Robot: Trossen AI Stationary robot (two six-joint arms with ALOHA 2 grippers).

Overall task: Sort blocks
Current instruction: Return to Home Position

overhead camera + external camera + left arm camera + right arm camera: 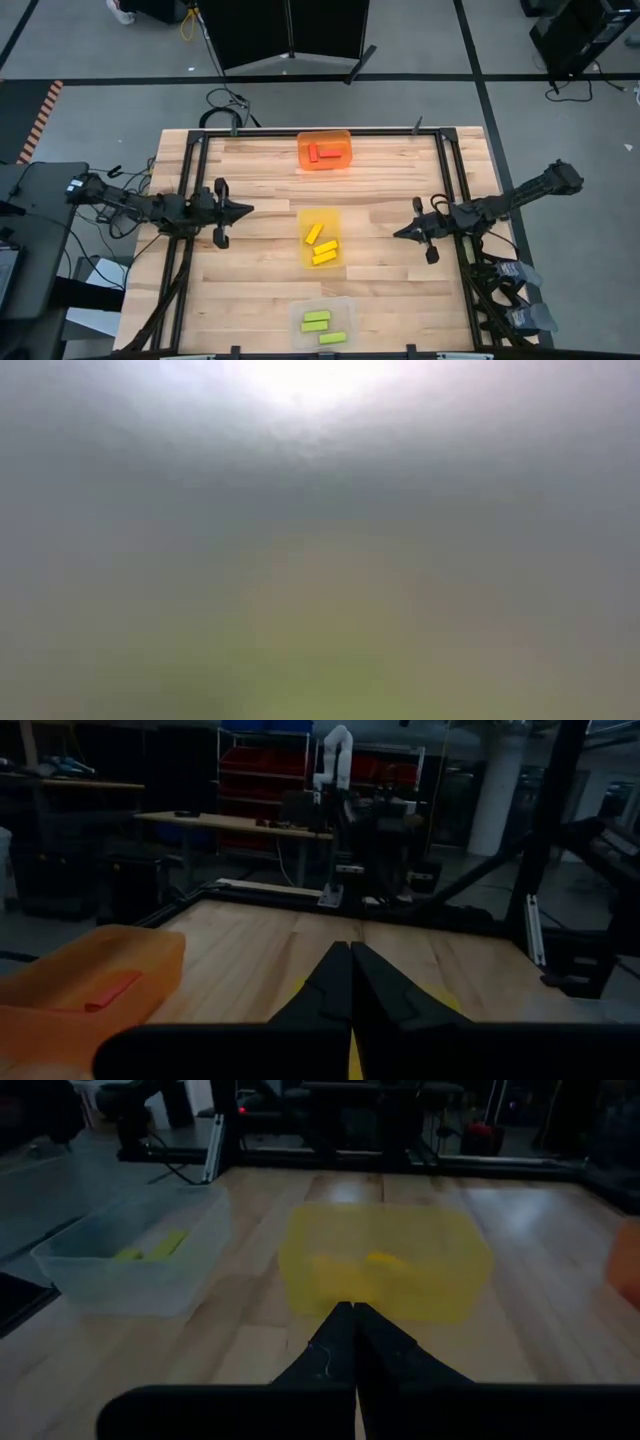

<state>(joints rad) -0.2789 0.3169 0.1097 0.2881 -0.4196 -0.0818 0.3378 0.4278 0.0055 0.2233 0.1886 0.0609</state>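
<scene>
Dark left gripper (248,210) and right gripper (398,234) face inward across the yellow tray (330,218), closed and empty.

Parked at opposite edges of the desk (250,290), empty and pinched shut.
On the desk's left edge: left arm (150,205) stretched level, left pincer (246,210) pointing inward toward the desk's middle, fingers (330,982) pressed together. On the desk's right edge: right arm (510,198) angled in likewise, right pincer (398,234) pointing inward, fingers (335,1338) pressed tip to tip.
</scene>
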